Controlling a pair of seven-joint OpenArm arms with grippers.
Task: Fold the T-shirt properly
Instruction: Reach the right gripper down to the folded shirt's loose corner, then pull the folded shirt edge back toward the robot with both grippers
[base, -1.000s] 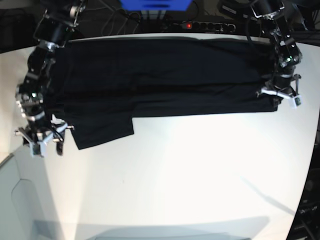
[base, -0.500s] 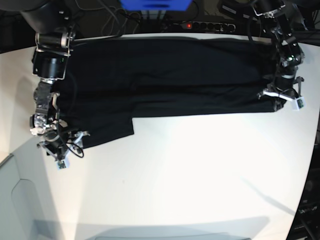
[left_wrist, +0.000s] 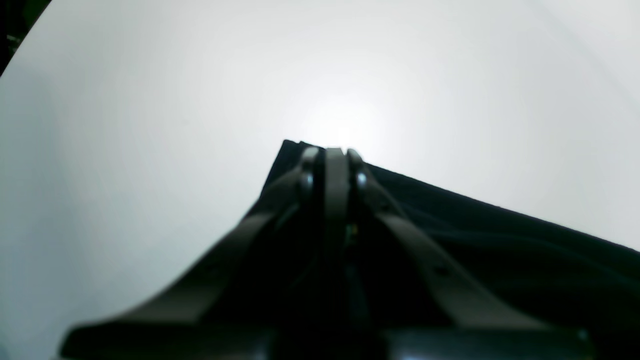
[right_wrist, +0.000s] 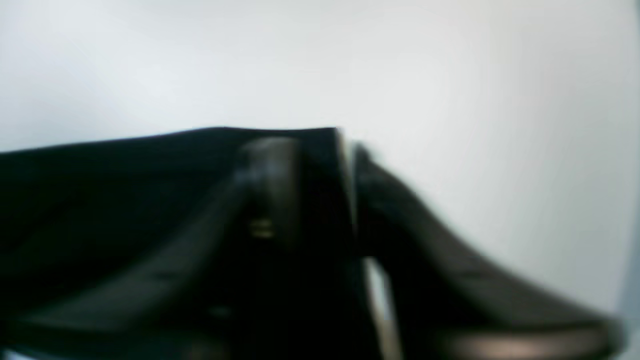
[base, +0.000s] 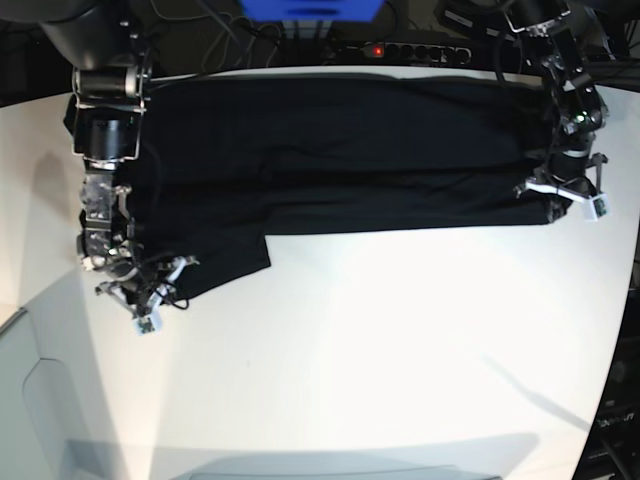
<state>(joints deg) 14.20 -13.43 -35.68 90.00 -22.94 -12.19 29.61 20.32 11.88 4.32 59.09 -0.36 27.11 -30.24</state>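
On the left side of the white table (base: 400, 350), the right gripper (base: 150, 297) is closing its jaws on the near-left corner of the T-shirt (base: 330, 150), where the sleeve flap hangs nearer than the rest. The black cloth lies flat along the far edge, its long axis running left to right between both arms. At the right end, the left gripper (base: 565, 190) is closed on the near-right corner, so only the left arm holds its end so far.
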